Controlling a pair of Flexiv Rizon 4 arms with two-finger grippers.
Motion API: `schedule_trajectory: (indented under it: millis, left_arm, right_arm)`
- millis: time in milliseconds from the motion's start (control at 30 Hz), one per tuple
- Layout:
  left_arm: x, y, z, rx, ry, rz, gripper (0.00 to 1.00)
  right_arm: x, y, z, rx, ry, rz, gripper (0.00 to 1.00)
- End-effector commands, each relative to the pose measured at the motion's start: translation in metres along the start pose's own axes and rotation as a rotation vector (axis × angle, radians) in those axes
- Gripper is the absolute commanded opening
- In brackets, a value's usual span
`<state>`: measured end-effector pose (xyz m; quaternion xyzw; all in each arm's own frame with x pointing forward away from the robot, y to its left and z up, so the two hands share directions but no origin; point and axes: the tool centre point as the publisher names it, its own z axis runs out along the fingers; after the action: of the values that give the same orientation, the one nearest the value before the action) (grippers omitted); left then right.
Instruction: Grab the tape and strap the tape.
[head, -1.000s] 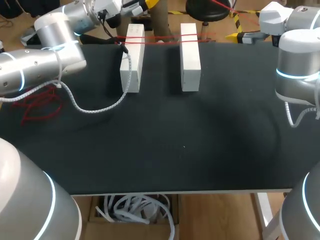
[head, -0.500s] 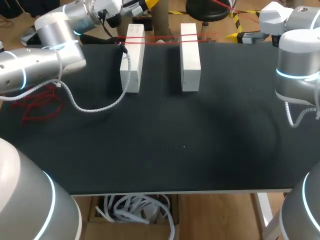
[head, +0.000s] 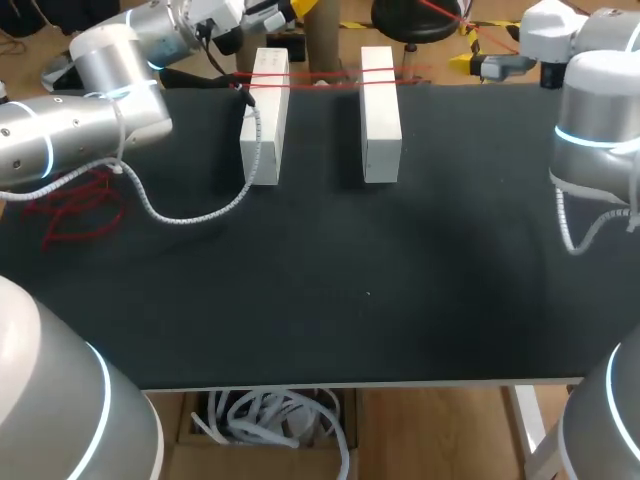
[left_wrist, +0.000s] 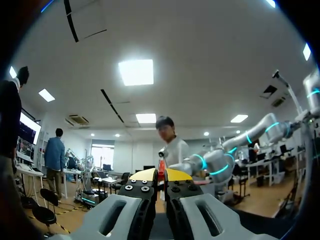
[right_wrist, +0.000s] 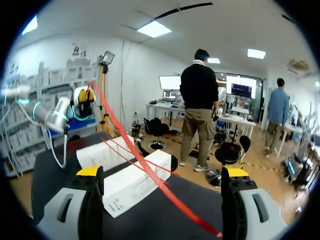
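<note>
Red tape (head: 320, 78) is stretched across the far ends of two white blocks (head: 265, 115) (head: 380, 100) on the black table (head: 350, 300). My left gripper (head: 295, 8) sits beyond the left block at the far edge. In the left wrist view it (left_wrist: 160, 175) is shut on the tape (left_wrist: 161, 167), which shows as a red strip between the yellow tips. My right gripper (head: 465, 65) hovers at the far right edge, past the right block. In the right wrist view it (right_wrist: 162, 171) is open, and the tape (right_wrist: 150, 175) runs slanting between its fingers without touching them.
A loose tangle of red tape (head: 75, 210) lies on the table's left side. The left arm's grey coiled cable (head: 200, 215) sags onto the table beside the left block. The table's near half is bare black cloth.
My right arm has shifted slightly towards the far edge, its gripper a little higher. The left arm, tape and blocks have not moved.
</note>
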<state>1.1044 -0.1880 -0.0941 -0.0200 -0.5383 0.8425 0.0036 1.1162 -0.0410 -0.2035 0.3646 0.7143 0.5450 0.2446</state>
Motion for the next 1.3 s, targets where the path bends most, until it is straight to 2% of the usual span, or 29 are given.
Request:
schedule_trajectory:
  millis: [33,167,200,267,333,433,467,967,1000,1033,1200,1267,1300]
  left_arm:
    - [-0.002,0.001,0.000,0.002,0.005,0.000,0.00]
    - [-0.002,0.001,0.000,0.002,0.005,0.000,0.00]
    - [-0.002,0.001,0.000,0.002,0.005,0.000,0.00]
    - [-0.002,0.001,0.000,0.002,0.005,0.000,0.00]
    - [-0.002,0.001,0.000,0.002,0.005,0.000,0.00]
    - [-0.002,0.001,0.000,0.002,0.005,0.000,0.00]
    - [-0.002,0.001,0.000,0.002,0.005,0.000,0.00]
    - [-0.002,0.001,0.000,0.002,0.005,0.000,0.00]
    - [-0.002,0.001,0.000,0.002,0.005,0.000,0.00]
    - [-0.002,0.001,0.000,0.002,0.005,0.000,0.00]
    - [-0.002,0.001,0.000,0.002,0.005,0.000,0.00]
    - [-0.002,0.001,0.000,0.002,0.005,0.000,0.00]
    - [-0.002,0.001,0.000,0.002,0.005,0.000,0.00]
  right_arm:
    - [-0.008,-0.002,-0.013,-0.161,0.003,0.495,1.00]
    - [-0.008,-0.005,-0.022,-0.215,-0.042,0.789,1.00]
    - [-0.010,-0.007,-0.024,-0.253,-0.051,0.905,1.00]
    - [-0.010,-0.012,-0.024,-0.216,-0.080,1.055,1.00]
    - [-0.007,-0.014,-0.023,-0.188,-0.085,1.120,1.00]
    - [0.001,-0.011,-0.019,-0.153,-0.081,1.114,1.00]
    - [0.002,-0.007,-0.019,-0.194,-0.053,1.077,1.00]
    - [0.002,-0.007,-0.019,-0.194,-0.053,1.077,1.00]
    - [0.008,-0.007,-0.019,-0.226,-0.049,1.180,1.00]
    - [0.015,-0.007,-0.017,-0.219,-0.063,1.239,1.00]
    - [0.034,0.001,-0.022,-0.277,-0.150,1.455,1.00]
    - [0.040,0.004,-0.027,-0.302,-0.202,1.485,1.00]
    - [0.044,0.008,-0.031,-0.311,-0.194,1.502,1.00]
